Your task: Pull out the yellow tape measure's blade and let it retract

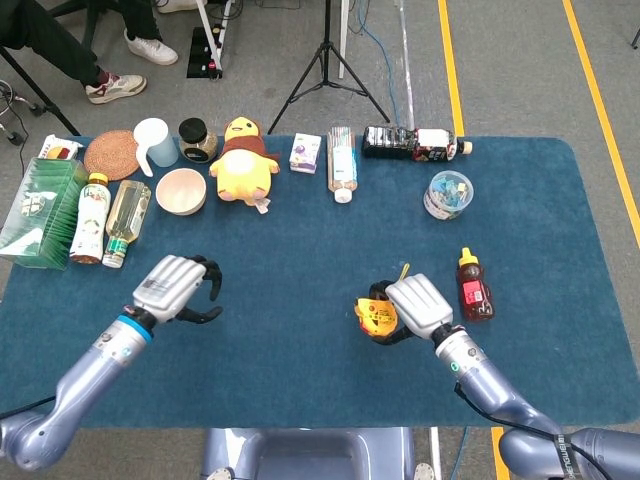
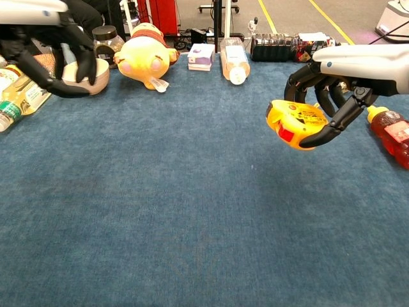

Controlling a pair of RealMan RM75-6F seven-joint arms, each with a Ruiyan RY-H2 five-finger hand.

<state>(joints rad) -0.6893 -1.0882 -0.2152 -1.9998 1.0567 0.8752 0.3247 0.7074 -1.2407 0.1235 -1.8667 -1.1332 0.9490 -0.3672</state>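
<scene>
The right hand (image 2: 332,96) grips the yellow tape measure (image 2: 295,123), dark fingers (image 2: 342,118) curled round its body, and the chest view shows it clear of the blue tabletop (image 1: 300,260) with carpet visible underneath. Just to that hand's right lies a red sauce bottle (image 1: 473,287) on its side, flat on the cloth. Over on the other side the left hand (image 1: 172,288) hangs above the tabletop holding nothing, fingers apart and curved downward. Beyond the left hand sits a pale bowl (image 1: 181,190), with two drink bottles (image 1: 113,215) lying beside a green packet (image 1: 42,208) at the edge. Further back from both hands runs a row along the far edge: a yellow plush toy (image 1: 243,160), a small purple box (image 1: 305,153), a tube-shaped bottle (image 1: 341,162), a dark bottle (image 1: 410,143) on its side and a clear tub of clips (image 1: 447,193). Past the tabletop there is grey floor with yellow lines (image 1: 448,60), a black tripod (image 1: 328,60) and a seated person's shoes (image 1: 115,87).
</scene>
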